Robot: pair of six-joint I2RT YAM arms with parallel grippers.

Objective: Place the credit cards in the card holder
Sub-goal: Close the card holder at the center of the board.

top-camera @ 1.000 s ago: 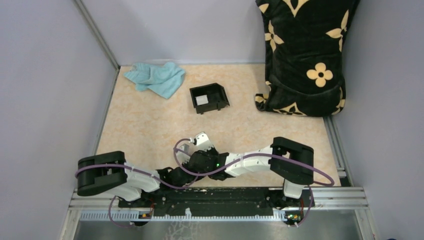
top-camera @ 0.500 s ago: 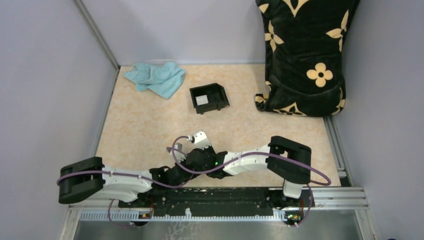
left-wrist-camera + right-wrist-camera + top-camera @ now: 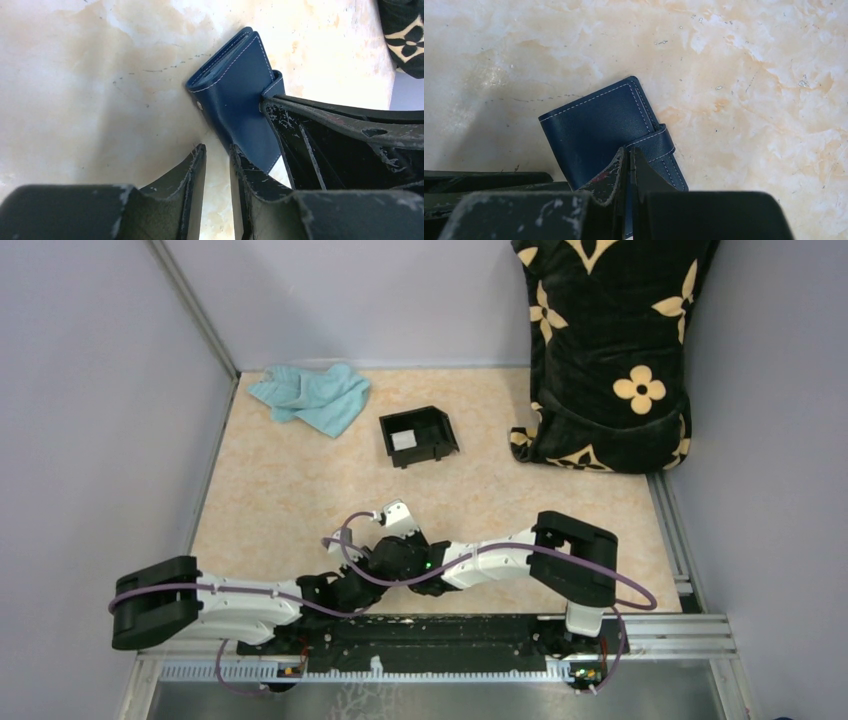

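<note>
The card holder (image 3: 235, 100) lies folded on the table (image 3: 75, 75), just ahead of the left gripper (image 3: 217, 150) and a little to the right of its gap. Its long axis slants away to the left. These jaws stand slightly apart and hold nothing. The right gripper (image 3: 629, 152) has its jaws pressed together, tips down on the holder beside the closing tab; whether they pinch it we cannot tell. We judge that the left jaws must shift rightward to catch the free edge.
</note>
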